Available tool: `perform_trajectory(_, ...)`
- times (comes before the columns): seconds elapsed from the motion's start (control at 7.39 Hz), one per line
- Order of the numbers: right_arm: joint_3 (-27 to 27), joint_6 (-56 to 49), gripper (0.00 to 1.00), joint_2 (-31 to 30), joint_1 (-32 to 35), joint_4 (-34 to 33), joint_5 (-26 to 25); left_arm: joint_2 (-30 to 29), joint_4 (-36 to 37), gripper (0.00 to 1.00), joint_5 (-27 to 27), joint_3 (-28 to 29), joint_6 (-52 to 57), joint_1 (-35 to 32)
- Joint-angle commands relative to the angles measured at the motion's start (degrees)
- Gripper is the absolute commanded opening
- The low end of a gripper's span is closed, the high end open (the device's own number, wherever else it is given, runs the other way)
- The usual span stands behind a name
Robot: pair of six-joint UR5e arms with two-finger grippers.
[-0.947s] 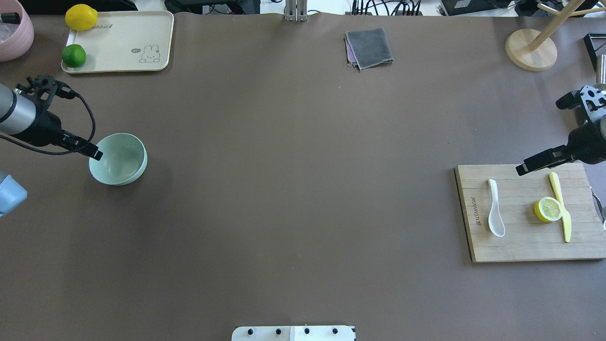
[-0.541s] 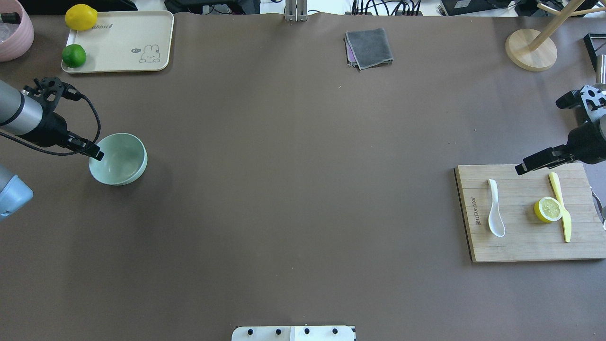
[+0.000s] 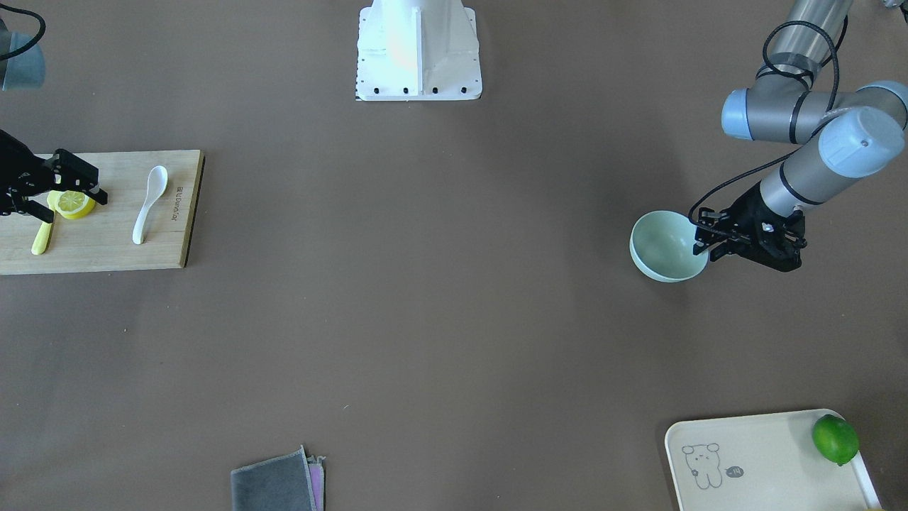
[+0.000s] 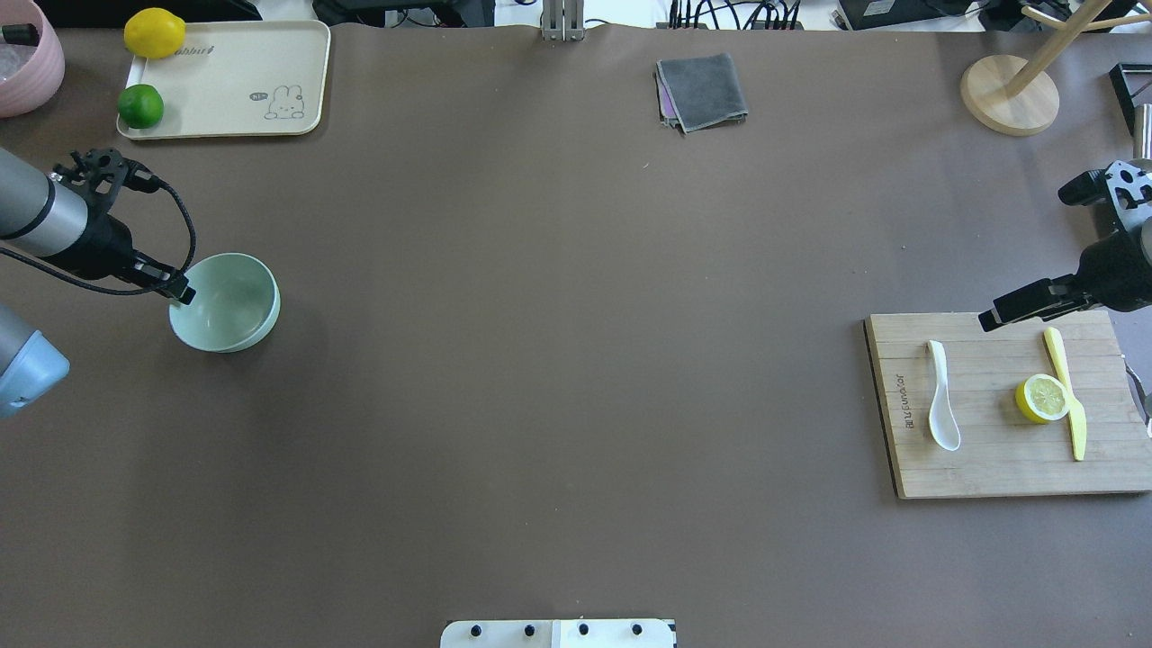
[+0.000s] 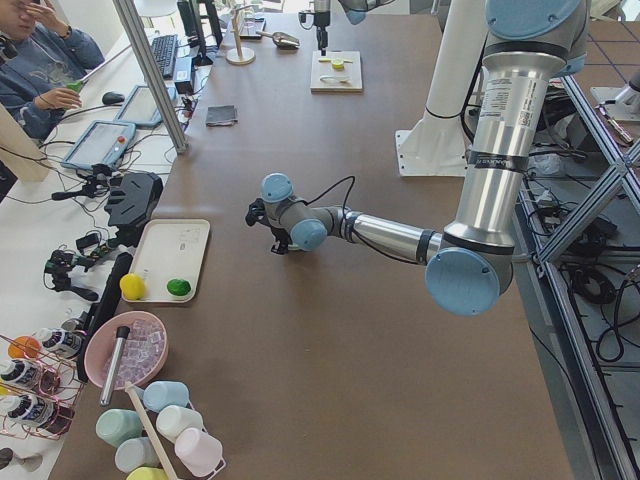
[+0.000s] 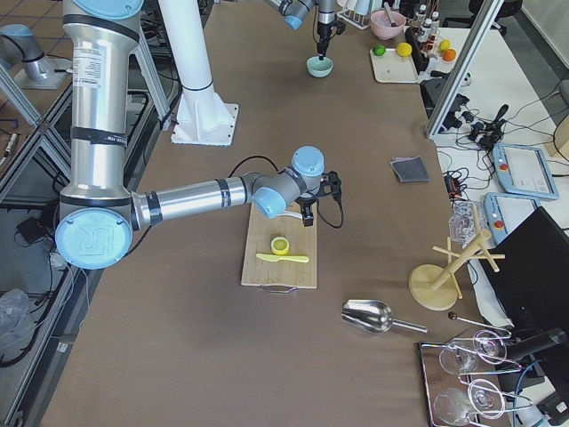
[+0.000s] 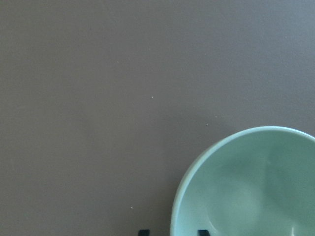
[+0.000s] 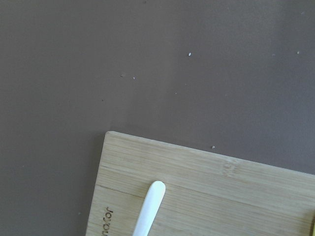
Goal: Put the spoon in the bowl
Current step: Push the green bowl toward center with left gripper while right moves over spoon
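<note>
1. The spoon (image 4: 942, 396) lay on the wooden board (image 4: 990, 459) at the robot's right end of the table, near a cut lemon (image 4: 1041, 398). Nothing held it.
2. The bowl (image 4: 238, 301) sat empty, well apart at the other end.
3. The right gripper (image 3: 98, 186) hung over the board's edge, fingers apart, with nothing in them.
4. The left gripper (image 4: 183, 295) had its fingers apart too, one on each side of the bowl's rim.
5. I think nothing was done yet. The spoon needed picking up, carrying across and dropping in.
</note>
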Motion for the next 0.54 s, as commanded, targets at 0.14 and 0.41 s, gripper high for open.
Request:
perform_trajectory(0.14, 0.1, 1.6, 1.00, 0.1, 0.0, 0.0, 0.0, -0.9, 0.1, 0.00, -0.3, -1.0, -0.6, 0.0)
perform_trajectory(0.41, 2.4, 13.9, 0.98, 0.2, -0.6, 0.0, -1.8, -3.8, 1.5, 0.00, -0.4, -3.5, -9.8, 0.3)
